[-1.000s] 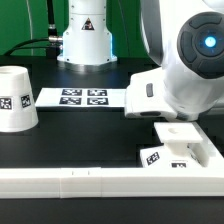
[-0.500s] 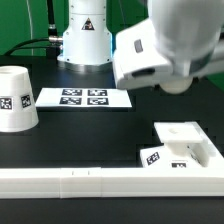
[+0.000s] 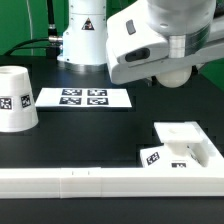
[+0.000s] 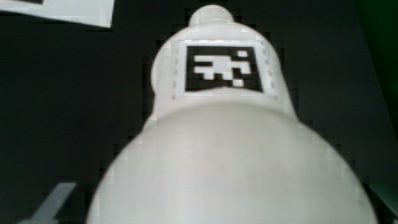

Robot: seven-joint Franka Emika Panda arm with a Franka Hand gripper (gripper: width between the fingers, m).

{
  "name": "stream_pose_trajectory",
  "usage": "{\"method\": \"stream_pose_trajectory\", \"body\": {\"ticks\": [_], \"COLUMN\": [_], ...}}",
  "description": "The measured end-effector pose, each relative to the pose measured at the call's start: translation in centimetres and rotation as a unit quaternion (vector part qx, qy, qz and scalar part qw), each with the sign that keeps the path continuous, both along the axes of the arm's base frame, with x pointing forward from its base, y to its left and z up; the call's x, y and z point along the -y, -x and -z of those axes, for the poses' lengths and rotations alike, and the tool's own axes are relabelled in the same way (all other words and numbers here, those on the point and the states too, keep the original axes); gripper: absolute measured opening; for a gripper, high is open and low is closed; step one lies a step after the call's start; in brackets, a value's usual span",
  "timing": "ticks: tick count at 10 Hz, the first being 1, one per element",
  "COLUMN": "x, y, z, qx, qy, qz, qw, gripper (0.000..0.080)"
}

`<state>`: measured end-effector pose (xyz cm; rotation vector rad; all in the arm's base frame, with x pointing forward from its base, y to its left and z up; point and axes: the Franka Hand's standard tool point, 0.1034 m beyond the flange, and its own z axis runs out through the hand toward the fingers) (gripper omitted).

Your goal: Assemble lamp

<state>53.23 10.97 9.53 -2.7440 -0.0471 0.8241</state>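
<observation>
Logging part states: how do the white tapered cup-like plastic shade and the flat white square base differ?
The shade stands tall at the exterior view's left; the base lies flat at its right. The shade is apart from the long white rail; the base sits beside it. Both are white and tagged.

The bulb (image 4: 222, 150) fills most of the wrist view, all white and smooth. Its broad rounded head sits closest to the camera and is slightly blurred. From there the body tapers to a narrow neck with a small rounded tip at the far end. A square black-and-white tag (image 4: 222, 68) sits flat on the neck, facing the camera, its pattern sharp enough to make out. Behind the bulb lies the dark table (image 4: 71, 90). Far off, a white corner of the marker board (image 4: 63, 10) lies on it, well apart from the neck. A grey strip (image 4: 54, 205) just beside the head is too blurred to identify.
</observation>
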Motion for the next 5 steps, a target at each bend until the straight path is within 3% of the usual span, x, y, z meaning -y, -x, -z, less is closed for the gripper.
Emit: {"method": "stream_pose_trajectory", "body": {"ticks": [1, 5], "x": [0.6, 2.3], "y": [-0.3, -3.8], "z": [-0.3, -6.0], "qx": [0.047, 0.143], "qy": [0.004, 0.005], "qz": [0.002, 0.003], "qw": [0.999, 0.990], "gripper": [0.0576, 0.0576]}}
